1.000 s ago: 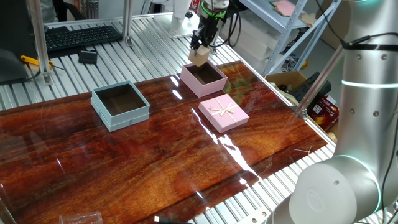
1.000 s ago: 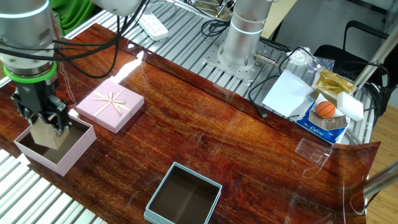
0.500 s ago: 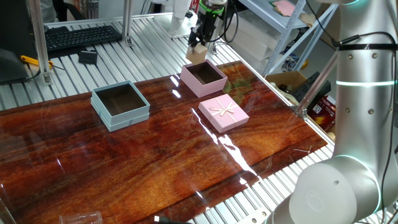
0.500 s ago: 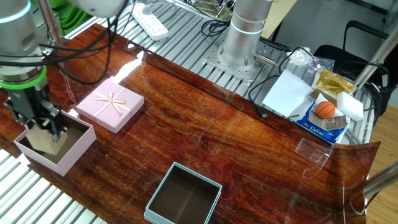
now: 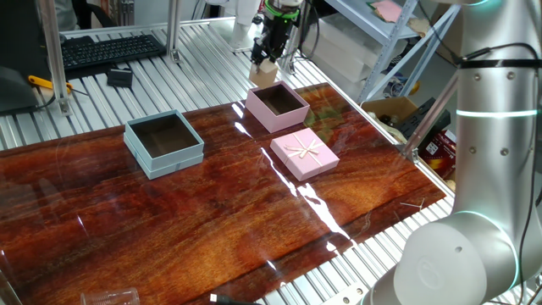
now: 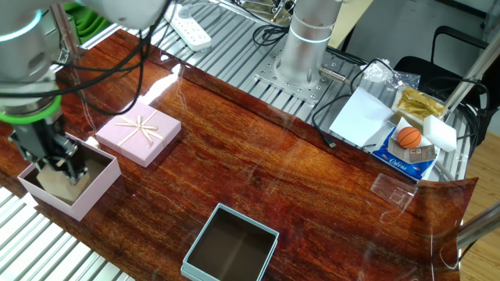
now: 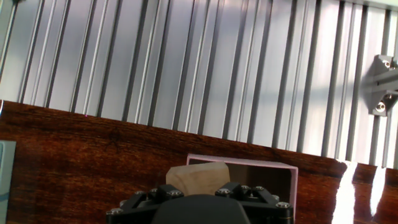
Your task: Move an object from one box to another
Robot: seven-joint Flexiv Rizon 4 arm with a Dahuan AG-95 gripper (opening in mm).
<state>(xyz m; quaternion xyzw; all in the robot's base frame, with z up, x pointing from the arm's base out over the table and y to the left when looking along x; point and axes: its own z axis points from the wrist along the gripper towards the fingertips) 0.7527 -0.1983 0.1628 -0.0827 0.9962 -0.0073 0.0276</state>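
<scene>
Low in the frame the pale blue-grey box [image 6: 231, 251] sits empty, while at far left the gripper [image 6: 56, 161] is clamped on the wooden cube [image 6: 53, 180] just above the pink box [image 6: 98, 184], so I judge carrying across and releasing remain.

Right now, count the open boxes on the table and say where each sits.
2. The pink box sits at the table's far edge, under the gripper holding the wooden cube. The blue-grey box sits apart, to its left in that view. The bow-topped pink lid isn't counted.
</scene>
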